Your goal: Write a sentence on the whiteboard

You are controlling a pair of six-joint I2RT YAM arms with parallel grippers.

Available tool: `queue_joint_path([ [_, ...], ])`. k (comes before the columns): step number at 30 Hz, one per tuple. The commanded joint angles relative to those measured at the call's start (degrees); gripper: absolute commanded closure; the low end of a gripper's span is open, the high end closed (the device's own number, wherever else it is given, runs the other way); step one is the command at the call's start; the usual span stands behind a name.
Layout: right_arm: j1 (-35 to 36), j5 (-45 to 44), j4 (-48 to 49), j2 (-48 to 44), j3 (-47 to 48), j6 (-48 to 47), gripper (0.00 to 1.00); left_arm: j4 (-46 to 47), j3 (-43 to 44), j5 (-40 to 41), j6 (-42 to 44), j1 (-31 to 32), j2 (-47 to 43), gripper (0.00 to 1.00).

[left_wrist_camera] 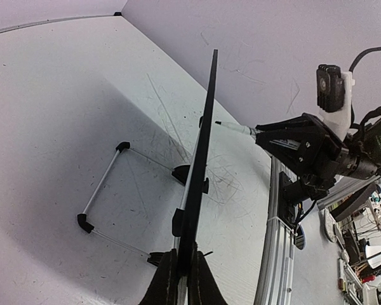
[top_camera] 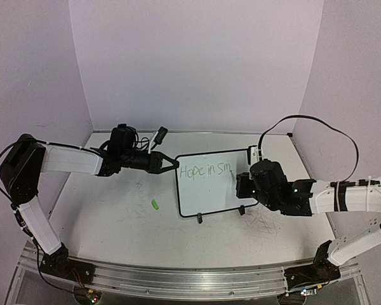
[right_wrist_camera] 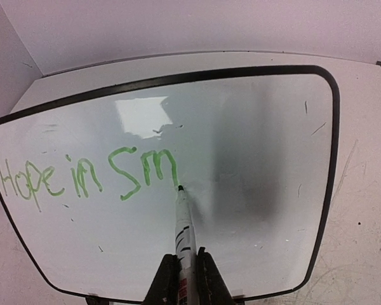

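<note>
The whiteboard [top_camera: 209,194] stands upright on its feet mid-table, seen edge-on [left_wrist_camera: 202,159] in the left wrist view. The sentence [right_wrist_camera: 82,175] reads "Hope in Sm" in green, also legible in the top view [top_camera: 206,170]. My left gripper [top_camera: 173,164] is shut on the board's upper left edge, its fingers [left_wrist_camera: 165,283] clamping the black frame. My right gripper [right_wrist_camera: 187,276] is shut on a white marker [right_wrist_camera: 184,229]. The marker's tip is just off the board at the foot of the "m". From the left wrist view, the right gripper [left_wrist_camera: 260,135] and marker [left_wrist_camera: 235,128] face the board.
A small green cap [top_camera: 155,204] lies on the table left of the board. The board's wire stand [left_wrist_camera: 105,184] reaches out behind it. An aluminium rail [top_camera: 178,276] runs along the near edge. Walls close the back and both sides.
</note>
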State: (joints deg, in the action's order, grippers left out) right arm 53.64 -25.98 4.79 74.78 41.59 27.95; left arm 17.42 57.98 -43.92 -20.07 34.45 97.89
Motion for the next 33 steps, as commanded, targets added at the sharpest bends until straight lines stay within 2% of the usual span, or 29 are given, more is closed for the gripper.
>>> queue_joint_path([
  [1, -3.0, 3.4, 0.4, -5.2, -0.7, -2.9, 1.00, 1.6, 0.2, -0.2, 0.5, -0.4, -3.0, 1.00],
  [13, -5.0, 5.7, 3.6, -2.8, 0.8, -5.4, 1.00, 1.6, 0.1, -0.3, 0.3, -0.4, -3.0, 1.00],
  [33, -5.0, 1.9, 4.4, -0.2, 1.7, -4.6, 1.00, 1.6, 0.1, -0.7, 0.2, -0.3, -2.8, 1.00],
])
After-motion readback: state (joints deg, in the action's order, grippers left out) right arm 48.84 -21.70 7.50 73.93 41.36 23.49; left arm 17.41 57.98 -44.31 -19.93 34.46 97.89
